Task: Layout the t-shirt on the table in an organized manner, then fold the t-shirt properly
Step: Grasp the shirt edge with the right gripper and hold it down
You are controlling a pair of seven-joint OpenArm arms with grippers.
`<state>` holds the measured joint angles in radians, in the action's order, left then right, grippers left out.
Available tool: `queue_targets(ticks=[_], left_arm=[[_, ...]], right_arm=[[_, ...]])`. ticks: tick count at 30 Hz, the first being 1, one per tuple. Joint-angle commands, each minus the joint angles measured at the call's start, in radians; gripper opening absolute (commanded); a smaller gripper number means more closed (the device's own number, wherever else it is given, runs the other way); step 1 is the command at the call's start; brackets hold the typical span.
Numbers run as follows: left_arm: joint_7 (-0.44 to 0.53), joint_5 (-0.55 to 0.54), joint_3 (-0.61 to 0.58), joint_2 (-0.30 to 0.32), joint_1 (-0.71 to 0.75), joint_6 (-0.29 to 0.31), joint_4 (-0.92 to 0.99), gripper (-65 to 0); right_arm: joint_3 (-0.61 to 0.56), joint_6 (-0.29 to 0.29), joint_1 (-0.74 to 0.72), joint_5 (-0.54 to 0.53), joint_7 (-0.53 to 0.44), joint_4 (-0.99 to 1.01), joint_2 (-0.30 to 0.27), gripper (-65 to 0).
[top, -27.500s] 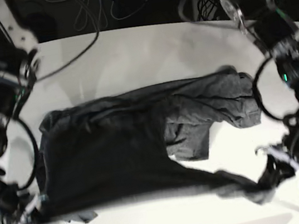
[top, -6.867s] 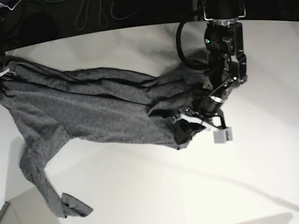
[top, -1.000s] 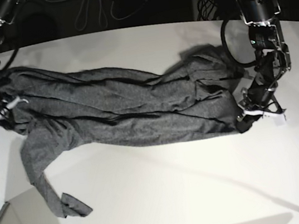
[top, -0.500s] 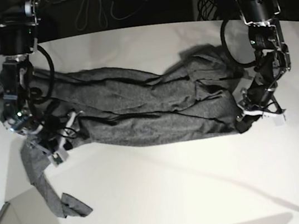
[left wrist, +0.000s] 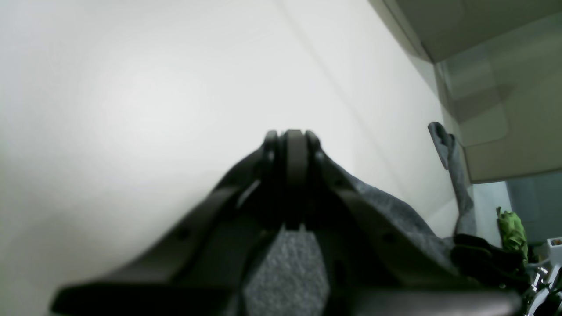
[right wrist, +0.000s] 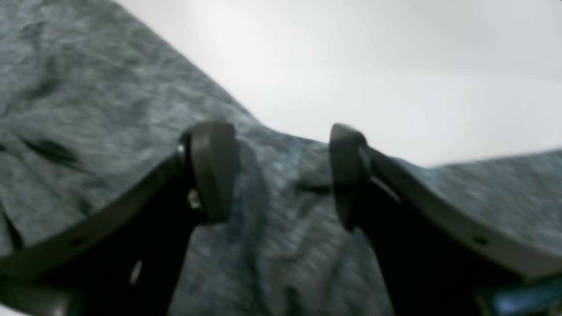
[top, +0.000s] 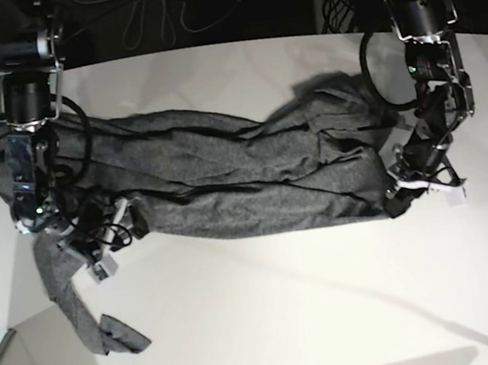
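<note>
Shirt lies stretched in a long, rumpled band across the middle of the table, running from the far left of the base view to the right, with deep creases along its length. One narrow strip of cloth trails down from its left end toward the near edge and ends in a small folded tip. At the right end of the band in that view, the left gripper sits low at the fabric's edge with its jaws pressed together on the shirt; its wrist camera shows the two fingers meeting at their tips, grey knit bunched between and behind them, and bare white tabletop ahead. At the left end of the band, the right gripper hangs over the cloth near where the strip begins. Its wrist view shows the jaws spread apart, one dark fingertip on each side of a gap, with wrinkled grey knit under and between them; nothing is pinched there. Whether those tips touch the cloth cannot be told, as the view is blurred. Beyond the fingers the white surface shows past the shirt's edge.
</note>
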<state>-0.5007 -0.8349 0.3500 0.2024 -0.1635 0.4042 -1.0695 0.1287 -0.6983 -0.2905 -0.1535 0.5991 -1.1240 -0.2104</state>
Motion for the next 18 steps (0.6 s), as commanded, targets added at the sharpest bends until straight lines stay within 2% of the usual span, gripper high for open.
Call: queue_targets(ticks=[1,4,10,14,18], left_arm=[[0.017,-0.014,0.002,0.012,-0.023,0.014,-0.018,-64.9],[0.017,-0.014,0.002,0.012,-0.024,0.014,-0.018,-64.9],[0.018,-0.014,0.002,0.012,-0.024,0.014,-0.018,-64.9],[0.018,-0.014,0.002,0.013,-0.024,0.014,-0.018,-64.9],[0.018,-0.022,0.004,0.013,-0.038,0.014,-0.019,-64.9]], right_arm=[[0.001,0.000,-0.022,-0.014,-0.023,-0.014,-0.008,-30.6],[-0.001,0.000,-0.016,-0.014,-0.024,-0.014,-0.010,-34.7],[-0.001,0.000,-0.013,-0.014,-0.024,-0.014,-0.010,-51.5],[0.006,0.000,-0.019,-0.014,-0.024,-0.014,-0.010,-65.0],[0.009,0.000,-0.036,-0.018,-0.023,-0.026,-0.027,-65.0]])
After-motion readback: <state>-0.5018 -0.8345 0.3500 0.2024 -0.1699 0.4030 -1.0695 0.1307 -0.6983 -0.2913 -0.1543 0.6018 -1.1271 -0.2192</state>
